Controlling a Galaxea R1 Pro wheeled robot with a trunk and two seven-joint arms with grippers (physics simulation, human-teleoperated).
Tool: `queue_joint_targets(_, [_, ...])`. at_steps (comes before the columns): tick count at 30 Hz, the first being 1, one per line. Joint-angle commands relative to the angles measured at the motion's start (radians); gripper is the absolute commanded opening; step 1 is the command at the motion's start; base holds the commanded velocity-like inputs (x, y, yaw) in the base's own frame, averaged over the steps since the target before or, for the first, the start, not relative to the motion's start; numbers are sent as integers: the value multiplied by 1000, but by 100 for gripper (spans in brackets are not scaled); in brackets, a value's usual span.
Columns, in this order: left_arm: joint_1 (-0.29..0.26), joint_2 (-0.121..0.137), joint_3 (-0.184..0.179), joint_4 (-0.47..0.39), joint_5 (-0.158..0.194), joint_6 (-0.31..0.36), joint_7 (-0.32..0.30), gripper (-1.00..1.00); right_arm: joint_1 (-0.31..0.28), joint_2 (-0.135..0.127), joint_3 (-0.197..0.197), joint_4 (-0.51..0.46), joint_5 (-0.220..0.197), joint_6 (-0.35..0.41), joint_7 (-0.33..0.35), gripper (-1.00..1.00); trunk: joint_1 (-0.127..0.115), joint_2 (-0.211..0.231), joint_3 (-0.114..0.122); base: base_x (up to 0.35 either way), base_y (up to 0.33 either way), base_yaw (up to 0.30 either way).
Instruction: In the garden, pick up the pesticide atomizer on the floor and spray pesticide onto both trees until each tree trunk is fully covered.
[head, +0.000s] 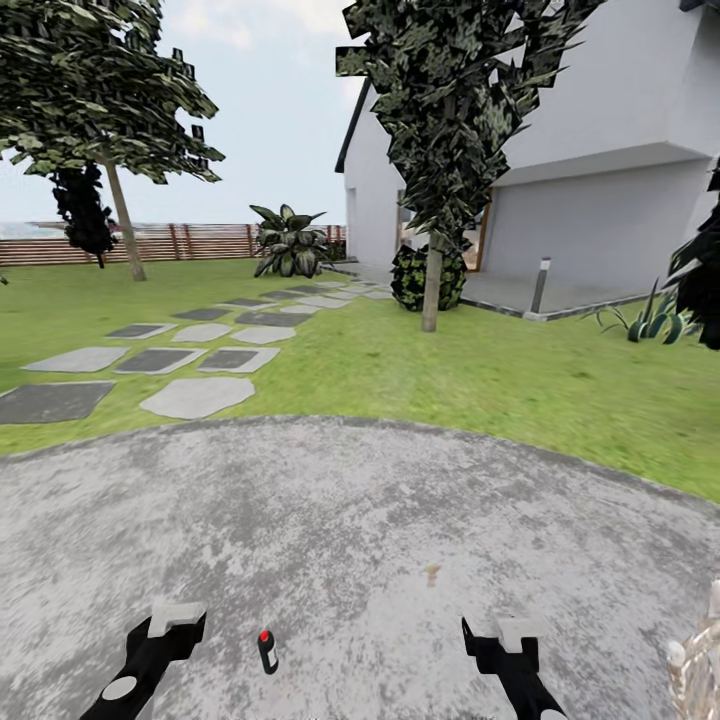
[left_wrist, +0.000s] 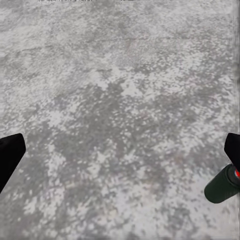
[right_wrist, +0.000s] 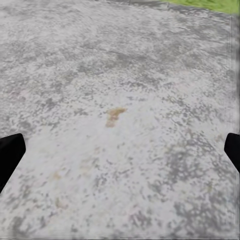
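The pesticide atomizer (head: 267, 651), a small dark bottle with a red top, lies on the grey paved floor between my two arms; in the left wrist view the atomizer (left_wrist: 222, 185) lies just beside one finger. My left gripper (head: 170, 625) (left_wrist: 120, 155) hangs open over bare paving, a little to the atomizer's left. My right gripper (head: 505, 640) (right_wrist: 120, 155) is open too, farther off to the atomizer's right. Two trees stand on the lawn: one trunk (head: 125, 225) far left near the fence, the other trunk (head: 432, 290) ahead by the house.
The paved circle (head: 360, 520) borders grass (head: 480, 380). Stepping stones (head: 195, 395) lead off to the left. A white house (head: 600, 190), a low lamp post (head: 540, 285), shrubs (head: 290, 245) and the slatted fence (head: 200, 242) lie beyond. A pale wicker object (head: 695, 660) sits at my right.
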Motion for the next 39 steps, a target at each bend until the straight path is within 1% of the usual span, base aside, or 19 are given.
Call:
queue_joint_targets(1, [0, 0, 1, 0, 1, -3, 1, 100, -1, 0, 0, 1, 1, -3, 0, 100, 0, 0, -1, -61, 55, -276])
queue_joint_targets(8, [0, 0, 1, 0, 0, -4, 2, 100, -1, 0, 0, 0, 1, -3, -2, 100, 0, 0, -1, -19, 17, -259])
queue_joint_targets(18, [0, -1, 0, 0, -2, -3, 2, 100, -1, 0, 0, 1, 1, -3, -2, 100, 0, 0, -1, -1, 1, -27])
queue_joint_targets(20, [-4, -13, -1, 0, -3, 3, 3, 100, -2, -1, -2, -21, 1, -1, -3, 100, 0, 0, -1, 0, 0, 0])
queue_joint_targets(21, [-12, -34, -3, -3, -4, 12, 3, 100, -6, -1, -2, -92, 2, 6, -5, 100, 0, 0, -1, 0, 0, 0])
queue_joint_targets(22, [-14, -50, -3, -6, -5, 14, 6, 100, -16, 0, -3, -143, 2, 26, -6, 100, 0, 0, -1, 0, 0, 0])
queue_joint_targets(23, [-14, -54, -3, -7, -5, 15, 7, 100, -22, 0, -3, -161, 2, 41, -7, 100, 0, 0, -1, 0, 0, 0])
queue_joint_targets(24, [-18, -62, -4, -10, -6, 17, 8, 100, -40, 0, -3, -193, 2, 82, -8, 100, 0, 0, -1, 0, 0, 0])
queue_joint_targets(25, [-21, -65, -4, -12, -6, 18, 8, 100, -50, 0, -3, -208, 1, 108, -8, 100, 0, 0, -1, 0, 0, 0])
queue_joint_targets(26, [-30, -69, -4, -13, -7, 20, 9, 100, -75, 0, -3, -236, 1, 166, -9, 100, 0, 0, -1, 0, 0, 0])
queue_joint_targets(27, [-36, -70, -4, -14, -7, 22, 10, 100, -88, 0, -3, -248, 1, 197, -9, 100, 0, 0, -1, 0, 0, 0])
queue_joint_targets(29, [-59, -70, -4, -12, -6, 35, 10, 100, -140, 0, -3, -287, 0, 309, -10, 100, 0, 0, -1, 0, 0, 0])
queue_joint_targets(31, [-75, -67, -4, -9, -6, 50, 10, 100, -186, 0, -3, -306, -1, 380, -10, 100, 0, 0, -1, 0, 0, 0])
queue_joint_targets(32, [-78, -66, -5, -10, -7, 53, 10, 100, -206, 0, -3, -315, -1, 399, -10, 100, 0, 0, -1, 0, 0, 0])
queue_joint_targets(34, [-78, -64, -6, -12, -7, 52, 10, 100, -226, 0, -4, -337, -1, 415, -10, 100, 0, 0, -1, 0, 0, 0])
queue_joint_targets(39, [-74, -63, -8, -6, -12, 45, 7, 100, -243, -1, -3, -394, -3, 431, -6, 100, 0, 0, -1, 0, 0, 0])
